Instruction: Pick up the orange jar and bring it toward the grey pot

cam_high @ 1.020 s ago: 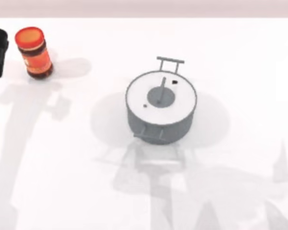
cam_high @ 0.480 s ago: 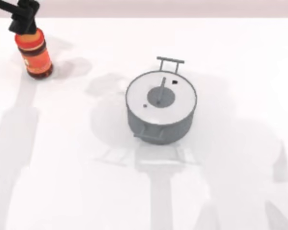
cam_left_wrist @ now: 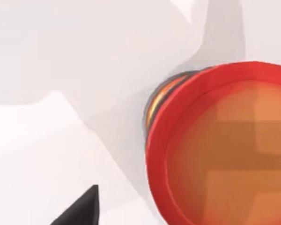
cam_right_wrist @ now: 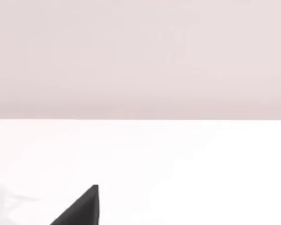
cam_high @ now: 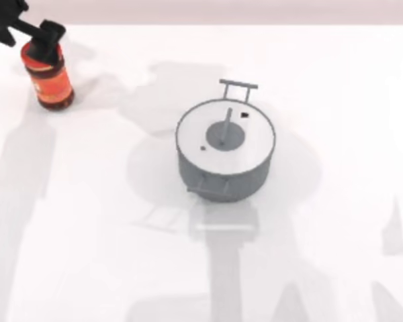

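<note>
Clearly the reach-and-grasp step, not yet the carry. Orange jar [cam_high: 48, 75] stands upright on the bench [cam_high: 336, 74] at the far left of the top view, base down, not lifted as far as I can judge. Left pincer [cam_high: 43, 37] sits over the jar's lid at the far-left corner, dark body overlapping the lid's rim from above. Left wrist view: the red-orange lid [cam_left_wrist: 225, 145] fills much of the picture from close above and off to one side; only one dark fingertip [cam_left_wrist: 82, 211] shows at the edge. Whether the left pincer is spread or drawn in I cannot tell; no contact with the jar is visible either, only overlap from above. Grey pot [cam_high: 226, 149] sits near the bench's middle, lid on, knob at centre, bar handles at its far and near sides; well apart from the jar, to its right. Right arm is out of the top view; its wrist view shows bare bench, a pale wall and one dark fingertip, nothing held that I can see, opening not readable. Judgement on next move: centre the left pincer on the jar, come down around the lid or upper body, close, lift straight up, then travel right toward the pot. Risk: an off-centre descent could tip the jar.
</note>
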Available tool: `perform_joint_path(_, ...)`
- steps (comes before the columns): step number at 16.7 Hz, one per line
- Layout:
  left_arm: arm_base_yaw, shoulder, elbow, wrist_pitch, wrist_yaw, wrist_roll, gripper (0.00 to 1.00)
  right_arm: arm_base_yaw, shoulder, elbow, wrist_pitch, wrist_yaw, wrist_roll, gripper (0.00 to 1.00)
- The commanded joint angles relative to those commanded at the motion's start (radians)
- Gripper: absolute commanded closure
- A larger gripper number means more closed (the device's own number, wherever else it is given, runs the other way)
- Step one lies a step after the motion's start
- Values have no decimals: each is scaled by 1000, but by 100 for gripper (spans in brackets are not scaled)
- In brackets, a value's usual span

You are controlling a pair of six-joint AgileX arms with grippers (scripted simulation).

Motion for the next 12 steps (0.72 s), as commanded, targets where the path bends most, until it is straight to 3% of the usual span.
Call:
perform_joint_path(9, -2, 55, 61, -15, -3, 12, 0, 0, 0, 0, 0, 0, 0, 0)
perform_joint_path(12, -5, 70, 16, 47, -5, 5, 0, 0, 0, 0, 0, 0, 0, 0)
